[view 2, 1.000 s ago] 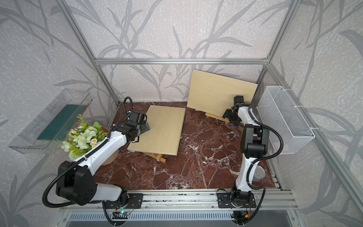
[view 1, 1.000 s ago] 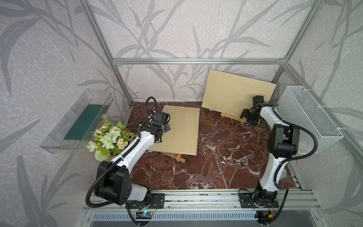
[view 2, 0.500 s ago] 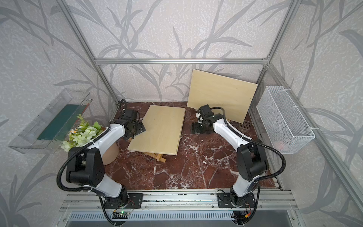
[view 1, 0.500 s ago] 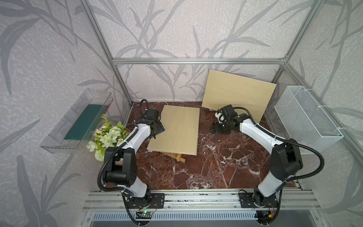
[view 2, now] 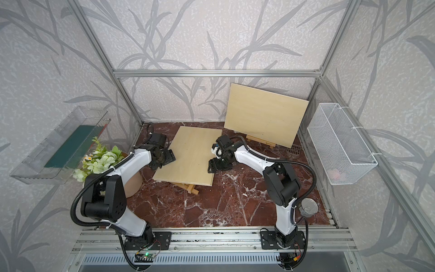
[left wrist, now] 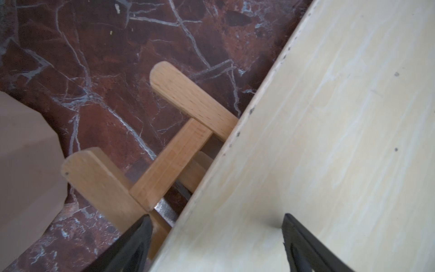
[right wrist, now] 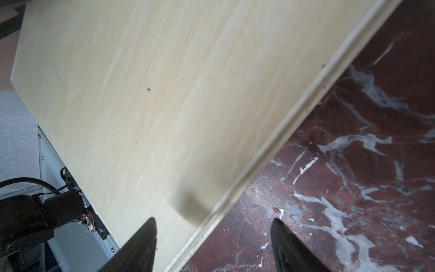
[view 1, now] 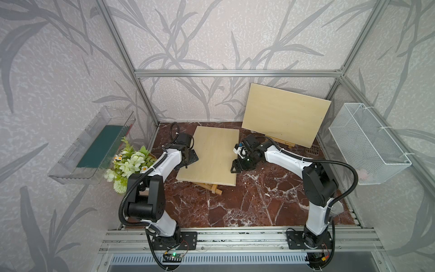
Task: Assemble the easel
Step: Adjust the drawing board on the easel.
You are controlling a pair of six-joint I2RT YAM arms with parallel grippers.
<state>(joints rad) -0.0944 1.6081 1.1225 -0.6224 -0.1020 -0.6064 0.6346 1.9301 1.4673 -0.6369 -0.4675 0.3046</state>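
On the marble desk (view 1: 247, 202), a folded easel frame (view 1: 213, 187) is lying under a pale board (view 1: 209, 153). The left claw (left wrist: 215, 221) and right claw (right wrist: 213, 223) are hanging open, each straddling an opposite side edge of it. Farther back, a second board (view 1: 286, 115) is leaning by the wall.

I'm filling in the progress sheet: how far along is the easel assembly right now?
Done: the back board stands propped on its small easel. In hand: the left gripper and right gripper, both open, sit at opposite edges of the flat board, gripping nothing. Left: the wooden frame under it lies flat; it needs standing up and the board setting on it.
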